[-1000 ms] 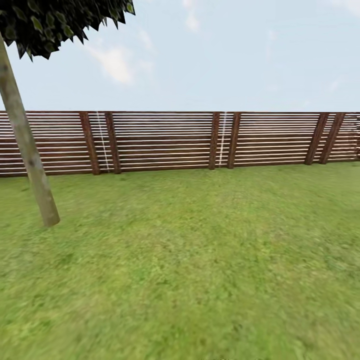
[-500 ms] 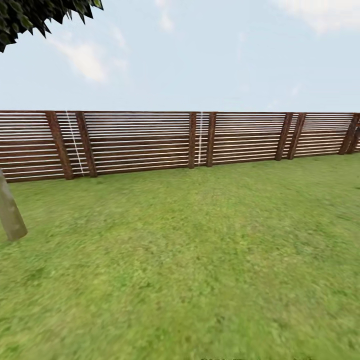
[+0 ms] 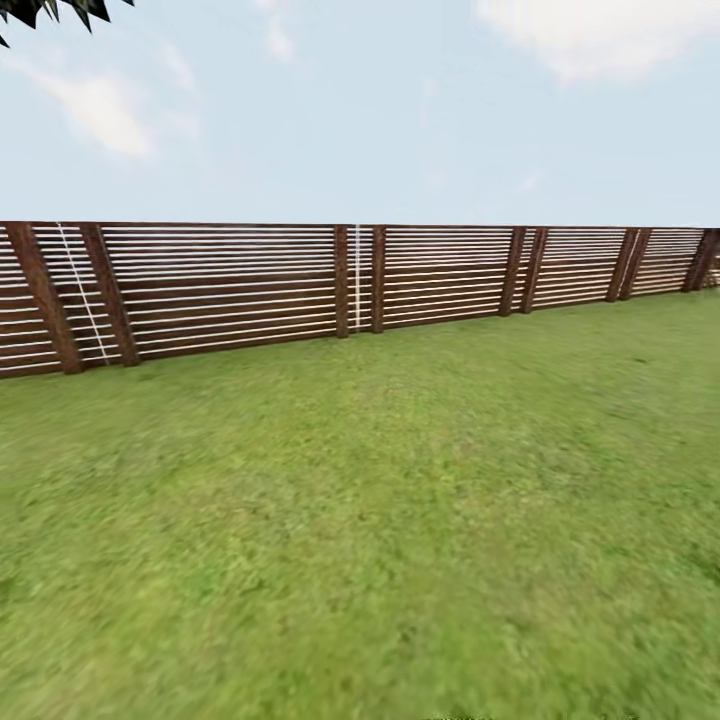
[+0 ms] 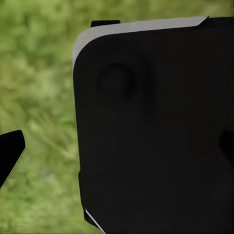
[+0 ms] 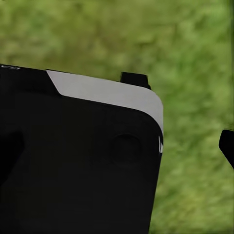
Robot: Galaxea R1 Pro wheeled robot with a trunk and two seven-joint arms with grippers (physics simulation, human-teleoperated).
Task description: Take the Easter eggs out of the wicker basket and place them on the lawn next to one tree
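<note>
The lawn (image 3: 380, 520) spreads mottled green across the lower half of the head view. Of the tree, a few dark leaves (image 3: 60, 8) of its crown show at the top left corner; its trunk is out of view. The Easter eggs and the wicker basket are out of view. In the left wrist view my left gripper (image 4: 117, 153) has its dark fingertips (image 4: 9, 153) far apart at the picture's edges, open and holding nothing. My right gripper (image 5: 117, 151) stands open the same way, one fingertip (image 5: 227, 146) over blurred grass.
A brown horizontal-slat wooden fence (image 3: 230, 290) runs across the far side of the lawn, receding to the right. Both wrist views look past a black, white-edged part of my own body (image 4: 156, 126) (image 5: 78, 161) onto grass.
The whole head view has swung to the right: the camera moved. The tree trunk slid out past the left edge and more fence came in at the right.
</note>
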